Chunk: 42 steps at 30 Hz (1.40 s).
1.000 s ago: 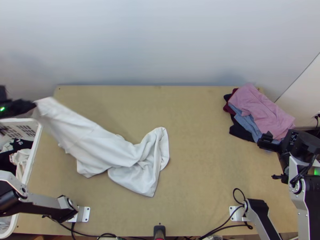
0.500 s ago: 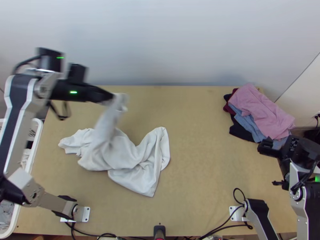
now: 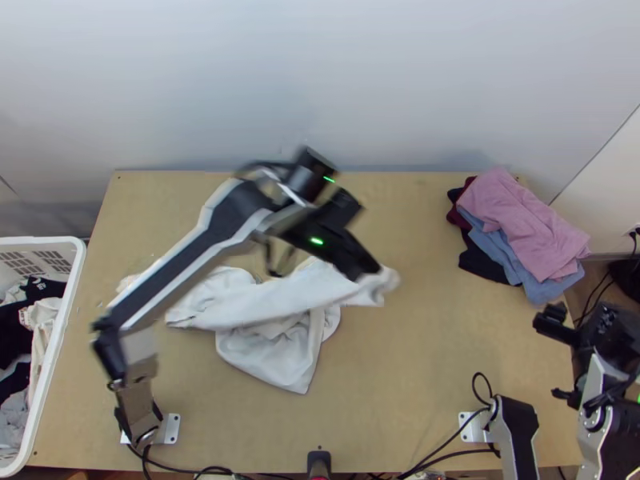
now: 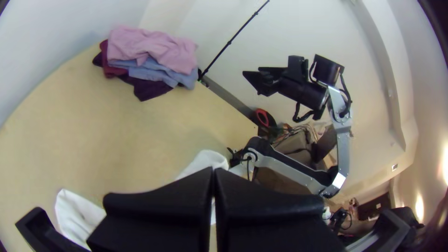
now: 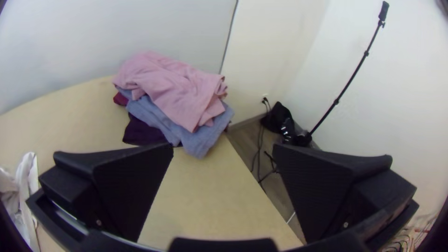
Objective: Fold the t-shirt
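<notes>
Gripping the white t-shirt (image 3: pixel 264 356) by its right-hand end, the left gripper (image 3: pixel 374 274) has its fingers pressed together, near the middle of the top view. From there the shirt runs back toward the left of the frame, its long axis roughly sideways, bunched and creased, with a loose lobe hanging toward the bottom. That matters next: most of the cloth lies left of and below the jaws, so the held end probably needs laying down away from the bulk to flatten it. The left arm is nearer; the right gripper (image 5: pixel 223 148), fingers wide apart and empty, waits at the right edge, well away.
</notes>
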{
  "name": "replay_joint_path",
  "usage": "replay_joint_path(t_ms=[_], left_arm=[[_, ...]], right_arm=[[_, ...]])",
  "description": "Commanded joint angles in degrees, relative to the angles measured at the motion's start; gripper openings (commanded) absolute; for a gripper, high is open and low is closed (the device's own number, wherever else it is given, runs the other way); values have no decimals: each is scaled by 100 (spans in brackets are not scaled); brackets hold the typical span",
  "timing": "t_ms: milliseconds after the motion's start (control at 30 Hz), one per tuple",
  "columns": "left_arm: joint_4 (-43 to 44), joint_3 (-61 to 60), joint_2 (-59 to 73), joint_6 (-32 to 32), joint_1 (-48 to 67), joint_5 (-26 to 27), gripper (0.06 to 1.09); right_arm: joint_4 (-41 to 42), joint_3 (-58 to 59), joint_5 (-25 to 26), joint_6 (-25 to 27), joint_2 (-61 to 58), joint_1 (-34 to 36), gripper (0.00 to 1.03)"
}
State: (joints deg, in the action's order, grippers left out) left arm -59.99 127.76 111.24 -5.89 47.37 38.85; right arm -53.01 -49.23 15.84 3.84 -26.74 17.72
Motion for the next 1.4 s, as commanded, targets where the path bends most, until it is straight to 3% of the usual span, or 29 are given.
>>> replay_joint_path(t_ms=[0, 33, 67, 133, 167, 200, 333, 533, 867, 967, 1067, 1167, 1267, 1367], left_arm=[[1235, 231, 1031, -518, 808, -18, 11], [1393, 231, 1163, -624, 844, -9, 18], [1499, 249, 1286, -685, 888, -9, 36], [1543, 293, 1462, -712, 958, -9, 83], [1534, 284, 1515, -703, 975, -9, 98], [1507, 275, 1541, -703, 984, -9, 105], [1332, 214, 1506, -668, 940, 0, 105], [611, 108, 1286, -26, 466, -35, 104], [119, -1667, 152, 237, -686, -2189, 104], [119, -2194, -340, 281, -1064, -2549, 104], [163, -2792, -920, 273, -1512, -2637, 104], [189, -3469, -1456, 343, -1960, -2804, 104], [145, -4058, -1966, 475, -2479, -2892, 104], [119, -4471, -2493, 580, -3059, -2901, 104]], right_arm=[[-244, 160, 7, 249, 468, 681, 99], [-262, 177, 7, 249, 512, 689, 99], [-271, 186, -2, 249, 538, 698, 99], [-271, 186, -2, 232, 547, 733, 99], [-271, 195, -2, 223, 538, 733, 99], [-262, 204, -2, 232, 521, 733, 99], [-130, 274, -19, 232, 433, 733, 99], [28, 309, -107, 205, 64, 303, 99], [2, 133, -151, 100, -877, -1490, 96], [37, -139, -502, -41, -1298, -1728, 96], [-78, -482, -1188, -313, -1791, -2097, 96], [-51, -675, -1364, -375, -2116, -2633, 96], [-192, -895, -1847, -586, -2503, -3072, 96], [-271, -1036, -1935, -568, -2784, -3775, 96]])
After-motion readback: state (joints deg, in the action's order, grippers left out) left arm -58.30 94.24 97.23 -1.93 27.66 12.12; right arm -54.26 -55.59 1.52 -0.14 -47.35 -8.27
